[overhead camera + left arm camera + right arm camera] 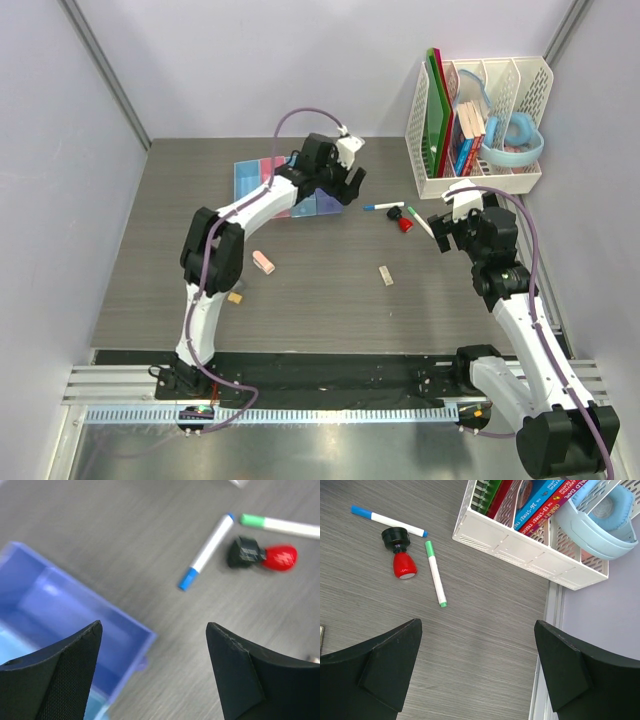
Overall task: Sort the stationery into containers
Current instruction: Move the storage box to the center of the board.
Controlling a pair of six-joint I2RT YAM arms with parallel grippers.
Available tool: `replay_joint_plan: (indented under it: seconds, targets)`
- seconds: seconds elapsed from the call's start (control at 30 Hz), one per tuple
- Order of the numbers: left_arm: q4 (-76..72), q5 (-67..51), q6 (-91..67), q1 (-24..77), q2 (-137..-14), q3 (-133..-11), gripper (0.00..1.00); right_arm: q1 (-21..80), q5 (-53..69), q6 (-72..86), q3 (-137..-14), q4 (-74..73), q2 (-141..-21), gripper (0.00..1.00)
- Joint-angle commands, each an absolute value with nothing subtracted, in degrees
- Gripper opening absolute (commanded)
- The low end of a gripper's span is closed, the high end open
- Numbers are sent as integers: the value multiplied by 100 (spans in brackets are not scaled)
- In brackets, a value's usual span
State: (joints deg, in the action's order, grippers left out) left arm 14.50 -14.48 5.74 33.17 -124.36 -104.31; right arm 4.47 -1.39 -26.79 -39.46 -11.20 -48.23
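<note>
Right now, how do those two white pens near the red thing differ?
The blue-capped pen has blue ends; the green-capped pen has green ones. In the right wrist view the blue-capped pen lies crosswise above the red-black piece, while the green-capped pen runs lengthwise beside it. Both are slim, white-bodied and lie flat on the table.

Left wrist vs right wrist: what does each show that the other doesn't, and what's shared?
Left wrist only: the violet-blue bin. Right wrist only: the white file rack with books and the light-blue ring. Shared: the blue-capped pen, green-capped pen and red-black piece, lying close together. Each view also shows its own open, empty gripper: left gripper, right gripper.
</note>
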Motion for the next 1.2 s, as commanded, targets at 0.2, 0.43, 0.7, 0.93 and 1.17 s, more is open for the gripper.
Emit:
replay_joint_plan:
  seconds: [0.2,0.43,0.7,0.93,1.17]
  targets:
    - [1432,588,387,2489,-10961,-10811,85,439,-79,-2619,-3999,-940,-4658,100]
    - [1907,774,483,1688,-10925,-10513,83,483,114,-2575,-4017,-958,-4570,100]
    - [2258,405,563,1661,-11223,-10415,82,519,123,-2558,-3990,-993,-4447,100]
    - [2549,307,27,1661,-11689,-10714,79,527,123,-2584,-3955,-1002,-4386,100]
    - [2646,650,-193,1661,-11971,-10591,78,519,167,-2584,-3946,-1002,-4395,100]
